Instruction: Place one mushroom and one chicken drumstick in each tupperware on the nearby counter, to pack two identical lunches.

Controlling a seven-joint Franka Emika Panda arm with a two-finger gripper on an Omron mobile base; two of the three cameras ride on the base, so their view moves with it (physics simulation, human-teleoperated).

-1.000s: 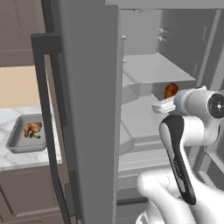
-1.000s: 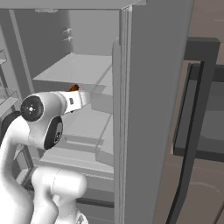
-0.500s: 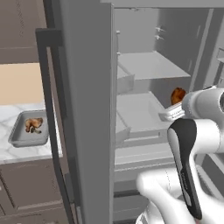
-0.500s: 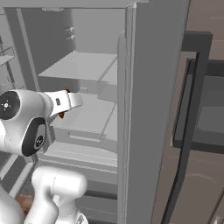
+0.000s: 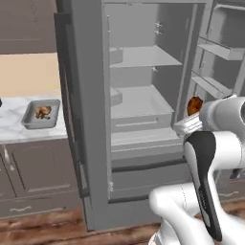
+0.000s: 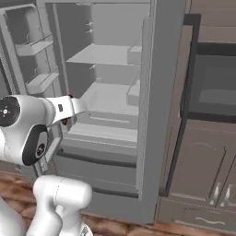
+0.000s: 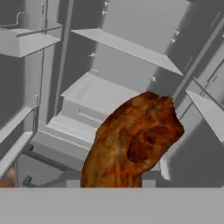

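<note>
My gripper [image 5: 192,114] is shut on a reddish-brown chicken drumstick [image 5: 194,104], held up in front of the open fridge's right side. In the hand view that drumstick [image 7: 131,144] is close up and hides the fingertips. Far to the left, a grey tupperware [image 5: 28,119] sits on the white marble counter [image 5: 12,131]. Inside it lies another orange-brown drumstick [image 5: 43,111]. A mushroom cannot be made out at this size. In the right base view my white hand [image 6: 64,108] points toward the fridge shelves.
The grey fridge stands open. Its left door [image 5: 81,119] juts out between me and the counter. Door bins [image 5: 215,72] are on the right and the shelves [image 6: 106,99] are bare. A dark built-in oven [image 6: 212,92] and brown cabinets [image 6: 203,166] stand at the right.
The base has moved, so the whole scene has slid across both base views and the fridge now sits more central. The drumstick stays in the gripper.
</note>
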